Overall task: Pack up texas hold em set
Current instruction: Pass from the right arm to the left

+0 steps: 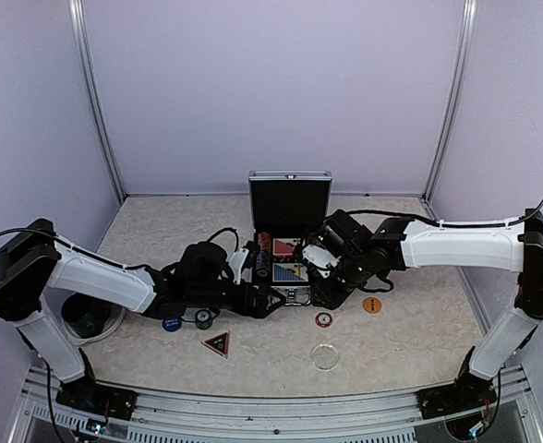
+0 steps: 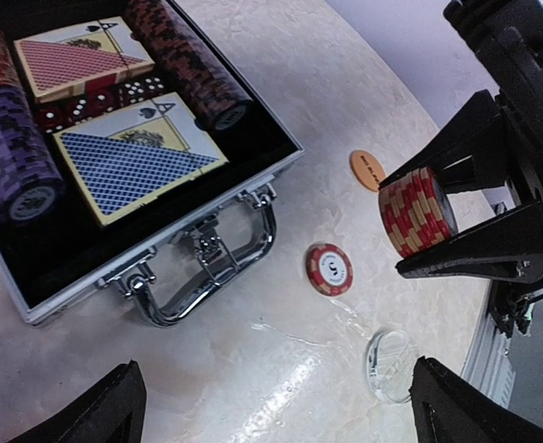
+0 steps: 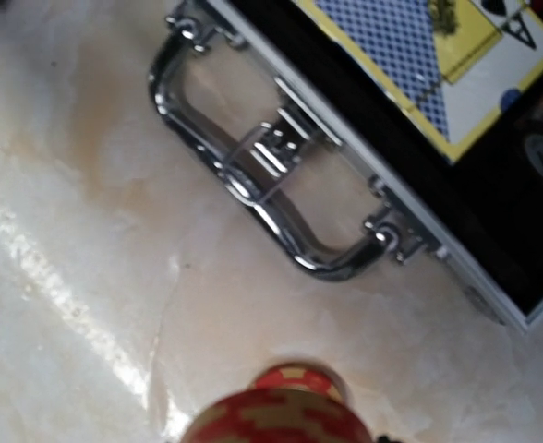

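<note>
Red chip [image 2: 330,269], orange button [image 2: 368,170], clear disc [image 2: 390,365] lie near briefcase [image 2: 68,295].

This looks like a robotics lab booth: bare lilac walls [image 1: 271,92], aluminium corner posts [image 1: 96,101], a marbled surface [image 1: 410,341], and a left arm [image 1: 96,277] and right arm [image 1: 456,245] bolted to a metal rail [image 1: 271,415].

We see silver case [image 2: 68,303] open, black-lined. Inside: red-backed deck [image 2: 73,65], blue-backed deck [image 2: 128,166], dark red dice [image 2: 91,101] between them, purple chip row [image 2: 13,148] left, dark chip row [image 2: 184,60] right. Chrome handle [image 2: 211,295] faces us. Right gripper [image 2: 410,208] clamps red-and-cream chip stack [image 2: 421,214]. Loose on table: orange button [image 2: 367,170], flat red chip [image 2: 330,269], clear disc [image 2: 389,365]. Left gripper [image 2: 276,411] jaws spread wide.
</note>
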Available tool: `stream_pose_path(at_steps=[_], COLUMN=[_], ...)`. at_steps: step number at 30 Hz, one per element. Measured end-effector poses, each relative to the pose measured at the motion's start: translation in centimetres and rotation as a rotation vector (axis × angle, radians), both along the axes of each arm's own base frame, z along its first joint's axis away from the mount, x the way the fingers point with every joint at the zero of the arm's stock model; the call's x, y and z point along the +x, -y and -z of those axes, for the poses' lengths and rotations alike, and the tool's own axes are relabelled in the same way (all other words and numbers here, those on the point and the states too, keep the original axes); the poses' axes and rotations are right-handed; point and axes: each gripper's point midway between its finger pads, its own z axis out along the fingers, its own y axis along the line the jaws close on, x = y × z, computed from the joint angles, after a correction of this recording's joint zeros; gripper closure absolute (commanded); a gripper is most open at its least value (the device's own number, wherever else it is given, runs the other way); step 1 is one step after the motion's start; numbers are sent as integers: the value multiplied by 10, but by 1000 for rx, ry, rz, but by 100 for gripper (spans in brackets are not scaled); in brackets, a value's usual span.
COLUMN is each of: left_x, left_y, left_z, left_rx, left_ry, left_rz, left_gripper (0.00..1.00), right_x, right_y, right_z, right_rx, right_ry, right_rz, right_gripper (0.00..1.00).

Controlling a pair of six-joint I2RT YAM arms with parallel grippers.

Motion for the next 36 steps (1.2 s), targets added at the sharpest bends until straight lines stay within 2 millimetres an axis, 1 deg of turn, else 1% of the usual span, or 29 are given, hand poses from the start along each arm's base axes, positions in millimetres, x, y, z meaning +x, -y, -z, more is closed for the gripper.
stream_pose_path(at_steps=[6, 11, 17, 25, 29, 36], left_x=[-12, -18, -25, -25, -27, -28], left_y=[17, 25, 34, 50, 53, 56], left_z=[5, 10, 17, 11, 8, 10], left_rx=[-77, -112, -141, -198, -225, -245], left_ry=[-64, -111, -172, -219, -236, -265], left_rz=[79, 113, 142, 173, 185, 190], left_gripper=[1, 1, 1, 1, 1, 1], right_x=[-8, -13, -18, -27, -31, -41], right_y=[-1, 3, -1, -8, -11, -17], right_z=[1, 9, 10, 9, 9, 9], right_rx=[2, -16, -6, -1, 3, 5], right_ry=[10, -2, -12, -15, -17, -20], right_rz=[-39, -56, -87, -137, -158, -209], right_gripper=[100, 100, 100, 100, 100, 100])
